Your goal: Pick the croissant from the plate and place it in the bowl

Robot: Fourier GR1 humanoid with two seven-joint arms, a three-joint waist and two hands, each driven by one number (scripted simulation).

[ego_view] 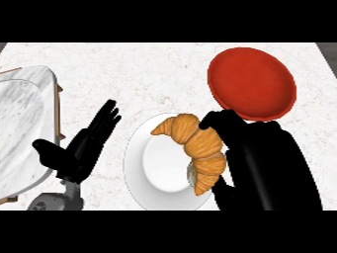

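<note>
A golden croissant point(200, 148) lies along the right side of a white plate point(152, 165) near the counter's front edge. My right hand point(262, 163) lies against the croissant's right flank, and its fingers point(213, 120) curl over the pastry's upper end. The hand hides the plate's right rim. A red bowl point(251, 81) stands just behind the hand, at the back right, and its front edge is partly covered by it. My left hand point(80, 148) rests open to the left of the plate, fingers pointing up and away.
A large marble-patterned tray point(14, 123) on a wooden frame fills the left edge, close to the left hand. Pale marble counter point(142, 69) stretches behind the plate to the back edge.
</note>
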